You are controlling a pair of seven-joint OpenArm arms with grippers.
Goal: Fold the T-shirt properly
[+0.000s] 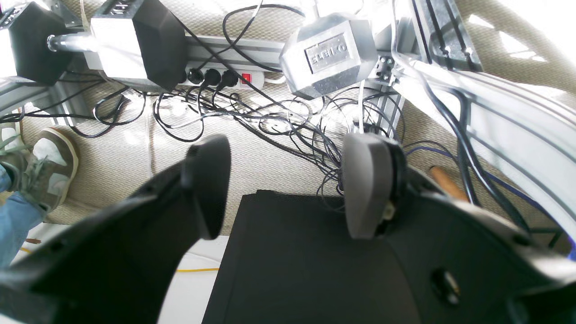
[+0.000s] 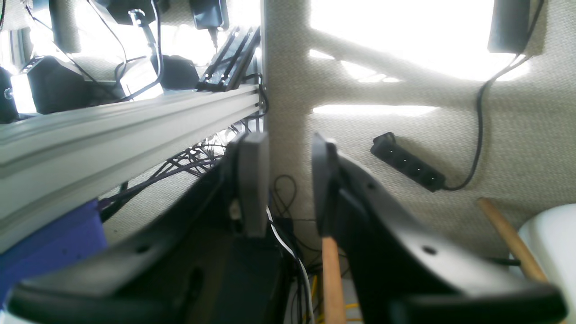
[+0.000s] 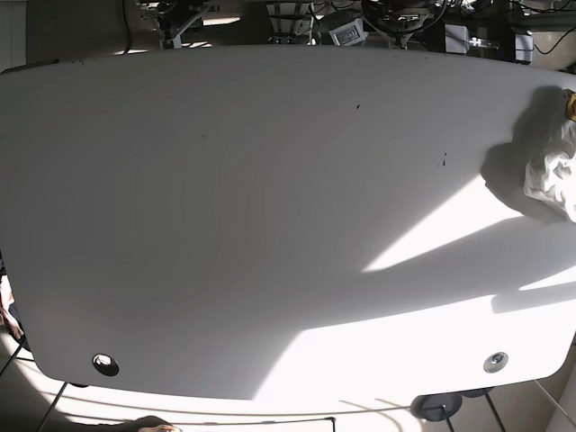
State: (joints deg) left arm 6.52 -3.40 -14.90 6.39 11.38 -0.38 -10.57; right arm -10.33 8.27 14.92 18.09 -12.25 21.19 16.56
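Note:
A crumpled white T-shirt (image 3: 553,175) lies at the far right edge of the white table (image 3: 270,225) in the base view, partly cut off by the frame. Both arms show at the top edge of the base view. In the left wrist view my left gripper (image 1: 288,189) is open and empty, pointing down at the floor beside the table, over a black box (image 1: 292,261). In the right wrist view my right gripper (image 2: 288,189) is empty with its fingers slightly apart, also off the table and facing the carpet. The T-shirt is in neither wrist view.
Under the left gripper lie tangled cables (image 1: 279,121), a white power strip (image 1: 225,78), hex dumbbells (image 1: 328,54) and a person's shoe (image 1: 45,166). By the right gripper are an aluminium frame rail (image 2: 112,130), a black power strip (image 2: 407,167) and a wooden stick (image 2: 333,279).

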